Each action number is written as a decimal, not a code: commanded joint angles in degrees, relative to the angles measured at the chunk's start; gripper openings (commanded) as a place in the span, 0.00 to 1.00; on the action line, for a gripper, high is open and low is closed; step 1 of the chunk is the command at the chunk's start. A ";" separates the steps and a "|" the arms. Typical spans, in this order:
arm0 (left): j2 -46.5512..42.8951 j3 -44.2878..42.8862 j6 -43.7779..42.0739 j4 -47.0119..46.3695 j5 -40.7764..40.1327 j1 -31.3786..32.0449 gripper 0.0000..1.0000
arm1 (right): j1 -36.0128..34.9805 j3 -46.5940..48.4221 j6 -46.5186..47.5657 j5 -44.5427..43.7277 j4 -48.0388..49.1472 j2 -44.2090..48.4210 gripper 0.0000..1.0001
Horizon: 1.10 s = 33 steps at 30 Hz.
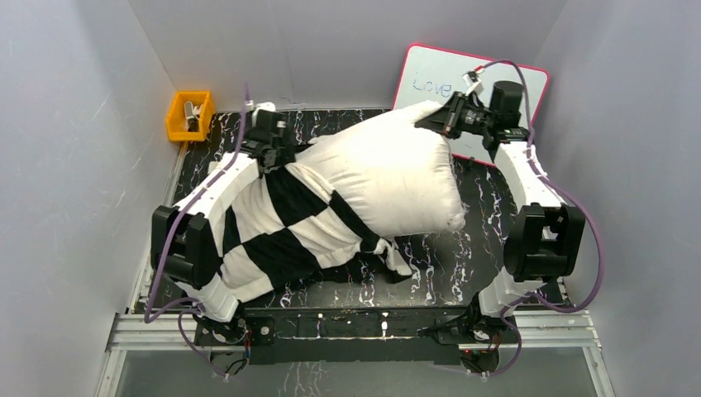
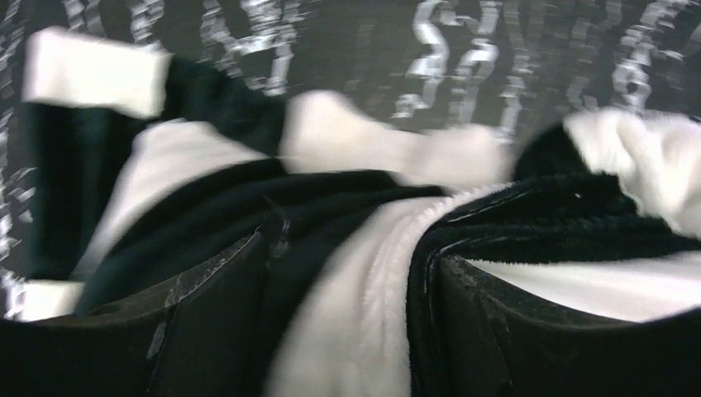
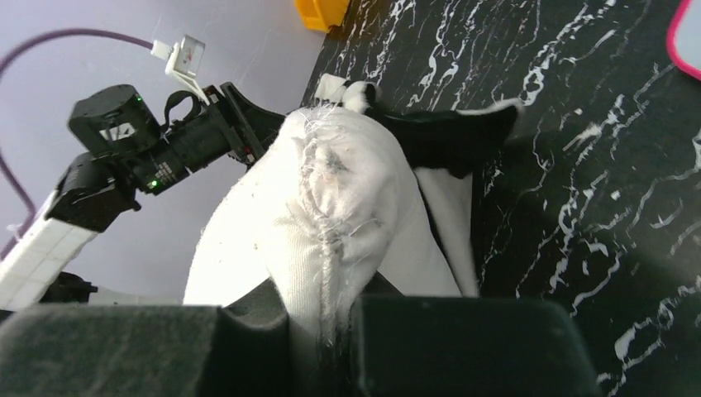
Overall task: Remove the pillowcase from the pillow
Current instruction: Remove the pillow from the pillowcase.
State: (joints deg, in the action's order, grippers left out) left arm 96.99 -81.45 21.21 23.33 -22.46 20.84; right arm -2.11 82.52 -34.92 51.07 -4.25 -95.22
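The plump white pillow (image 1: 388, 174) hangs tilted over the table, its upper right corner pinched in my right gripper (image 1: 442, 120). In the right wrist view that gripper (image 3: 331, 306) is shut on the pillow's (image 3: 331, 190) frayed seam corner. The black-and-white checkered pillowcase (image 1: 281, 223) covers the pillow's lower left part and hangs down beneath my left arm. My left gripper (image 1: 285, 153) is at the pillowcase's upper edge. In the left wrist view its jaws (image 2: 347, 248) stand apart, with a fold of the pillowcase (image 2: 248, 198) bunched between the fingers (image 2: 479, 289).
An orange bin (image 1: 188, 114) sits at the table's back left corner. A pink-rimmed whiteboard (image 1: 430, 74) leans on the back wall behind the right arm. The black marbled table (image 1: 463, 240) is boxed in by grey walls on three sides.
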 commanded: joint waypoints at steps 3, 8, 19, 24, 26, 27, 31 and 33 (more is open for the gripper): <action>-9.72 8.78 -3.73 8.07 -10.91 -18.56 0.65 | 13.91 -1.41 -10.85 1.13 18.11 10.52 0.00; -13.00 7.07 -4.42 2.80 4.28 -15.10 0.68 | 11.96 -1.56 -12.04 -0.25 19.24 10.13 0.00; -27.14 9.06 -6.25 -7.66 47.63 7.62 0.98 | 4.04 0.77 -5.79 -7.29 11.15 7.61 0.00; -30.24 14.23 2.85 -7.91 46.34 13.37 0.98 | 3.74 0.73 -6.59 -8.81 11.64 7.08 0.00; -29.34 15.56 7.11 -8.55 41.37 17.20 0.98 | 3.29 0.55 -7.01 -9.16 12.07 6.90 0.00; -28.21 15.74 8.65 -8.75 38.40 19.25 0.98 | 3.07 0.43 -7.17 -9.22 12.27 6.77 0.00; -21.41 13.39 13.80 -8.68 26.49 25.68 0.98 | 2.27 0.27 -7.29 -9.58 12.28 6.99 0.00; -18.06 12.26 18.08 -9.02 19.60 27.29 0.98 | 2.19 0.12 -6.89 -9.83 11.94 7.49 0.00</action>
State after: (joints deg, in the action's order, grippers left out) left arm 74.15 -67.20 30.04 14.33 11.27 45.01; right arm 0.82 79.07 -41.63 42.96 2.70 -89.43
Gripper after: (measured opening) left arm 0.982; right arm 0.166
